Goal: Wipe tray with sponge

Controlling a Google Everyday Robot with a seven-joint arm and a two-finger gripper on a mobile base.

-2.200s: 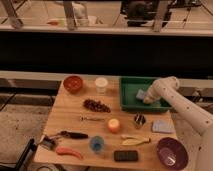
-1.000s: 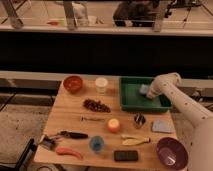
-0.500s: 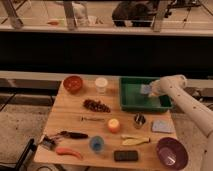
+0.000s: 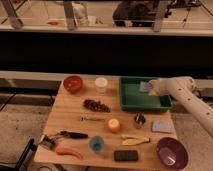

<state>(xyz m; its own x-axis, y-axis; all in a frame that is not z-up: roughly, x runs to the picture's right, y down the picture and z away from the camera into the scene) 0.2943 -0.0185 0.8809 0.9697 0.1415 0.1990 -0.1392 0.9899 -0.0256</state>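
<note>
The green tray (image 4: pixel 132 96) sits at the back right of the wooden table. The light blue-grey sponge (image 4: pixel 145 86) is held up above it, near the tray's back middle. My gripper (image 4: pixel 152 88) reaches in from the right on a white arm and has the sponge between its fingers, up above the tray floor. The fingertips show at the sponge's right end.
On the wooden table (image 4: pixel 75 120) are a red bowl (image 4: pixel 73 83), white cup (image 4: pixel 101 85), grapes (image 4: pixel 96 105), orange (image 4: pixel 114 125), metal cup (image 4: pixel 139 120), grey-blue pad (image 4: pixel 161 125), purple bowl (image 4: pixel 171 152), black block (image 4: pixel 125 155) and blue cup (image 4: pixel 96 144).
My gripper has lifted the sponge up from the tray. Nothing else on the table has moved.
</note>
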